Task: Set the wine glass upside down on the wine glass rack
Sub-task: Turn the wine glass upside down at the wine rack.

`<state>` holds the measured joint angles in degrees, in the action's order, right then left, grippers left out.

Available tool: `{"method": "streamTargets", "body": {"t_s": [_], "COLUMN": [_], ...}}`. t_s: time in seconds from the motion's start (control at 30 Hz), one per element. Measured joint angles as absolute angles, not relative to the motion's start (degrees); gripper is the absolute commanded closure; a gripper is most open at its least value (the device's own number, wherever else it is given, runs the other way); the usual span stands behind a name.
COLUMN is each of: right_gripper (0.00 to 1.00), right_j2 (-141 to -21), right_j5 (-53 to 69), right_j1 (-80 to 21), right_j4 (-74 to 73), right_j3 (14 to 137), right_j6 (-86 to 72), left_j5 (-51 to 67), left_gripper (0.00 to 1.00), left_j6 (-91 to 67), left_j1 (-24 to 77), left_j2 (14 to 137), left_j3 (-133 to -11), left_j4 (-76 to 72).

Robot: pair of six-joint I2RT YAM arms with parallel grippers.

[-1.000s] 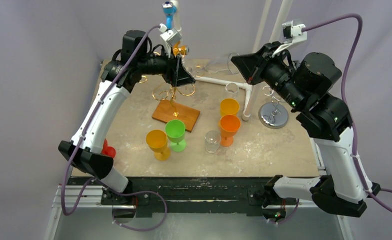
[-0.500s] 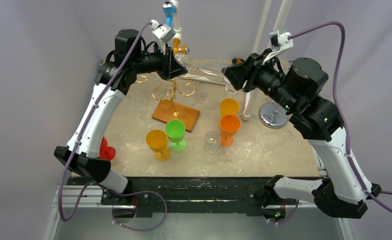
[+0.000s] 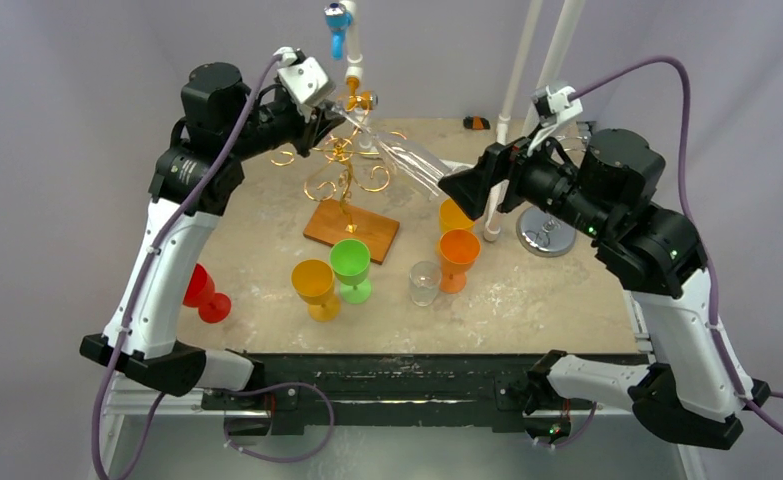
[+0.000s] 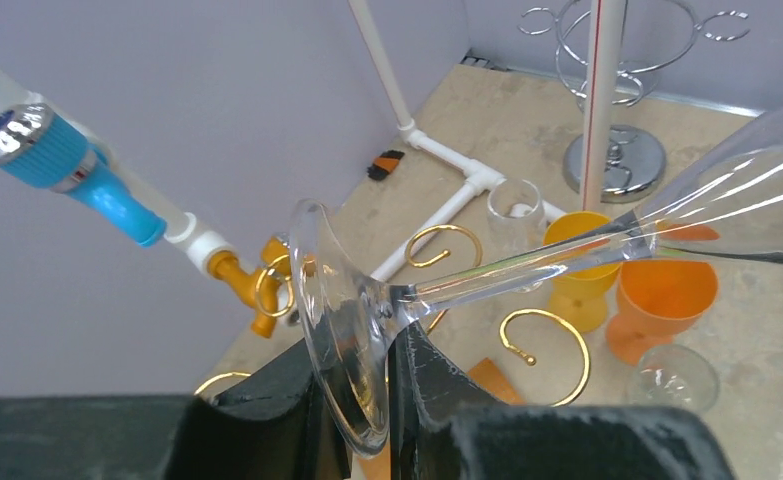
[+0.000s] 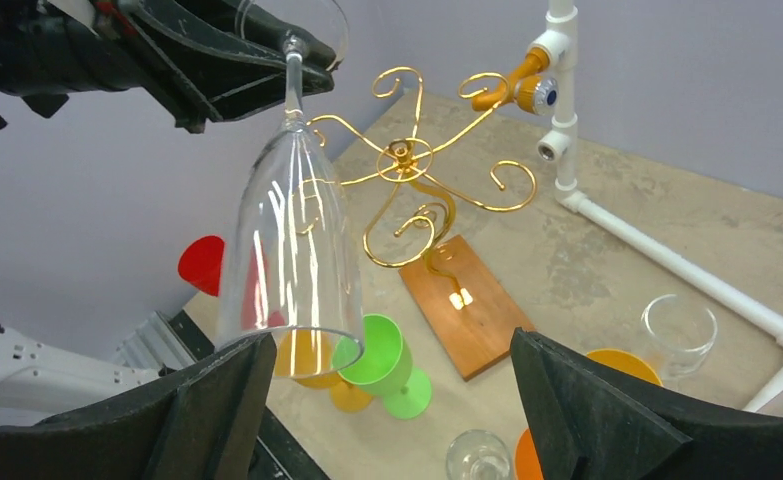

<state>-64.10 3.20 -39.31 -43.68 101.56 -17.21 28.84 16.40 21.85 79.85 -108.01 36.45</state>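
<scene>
Top view: the glass (image 3: 399, 156) is held tilted at upper center near the rack (image 3: 344, 176), its stem clamped by the left gripper (image 3: 333, 112). The right gripper (image 3: 455, 186) is spread wide at the bowl.
Left wrist: the stem is pinched just above the foot.
Right wrist: the bowl is seen at left, beside one finger (image 5: 217, 400), ungripped.

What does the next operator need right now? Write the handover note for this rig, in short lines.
Left end effector: shut on the stem of the tall clear wine glass, right by its foot.
Right end effector: open and holding nothing; the bowl's rim is close to it.
Glass: in the air and tilted, foot toward the left arm, bowl toward the right arm, near the gold wire rack on a wooden base.
Done: glass is off the table, in one grip.
Left: hang it upside down by its foot on a rack hook, then let go.
</scene>
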Motion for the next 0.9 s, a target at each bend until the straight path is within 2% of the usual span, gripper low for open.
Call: {"method": "streamTargets", "body": {"t_s": [0.27,0.43,0.63,0.77,0.9], "right_gripper": [0.01,0.01,0.01,0.01,0.12], "right_j2": [-67.83,-75.20,-86.06,-88.09,-85.80], "right_j5": [10.41,16.86,19.05,19.22,19.88], "right_j1": [-39.31,-40.03,-45.32,-46.57,-46.57], "right_j4": [-47.70,-47.44,-48.18,-49.01,-48.31], "right_j3": [113.67,118.65,119.33,117.10,114.10], "right_j6": [-14.31,-13.85,-12.95,-12.49,-12.49], "left_j5": [27.49,27.88,28.40,28.99,29.85], "left_gripper": [1.00,1.00,1.00,1.00,1.00], "left_j6": [32.62,37.76,40.34,42.24,43.81], "left_j1": [22.17,22.17,22.17,22.17,22.17], "left_j2": [74.06,71.11,67.90,66.26,65.41], "left_j3": [-100.77,-98.32,-96.09,-94.19,-92.58], "left_j4": [35.97,34.70,30.87,29.08,27.79]}}
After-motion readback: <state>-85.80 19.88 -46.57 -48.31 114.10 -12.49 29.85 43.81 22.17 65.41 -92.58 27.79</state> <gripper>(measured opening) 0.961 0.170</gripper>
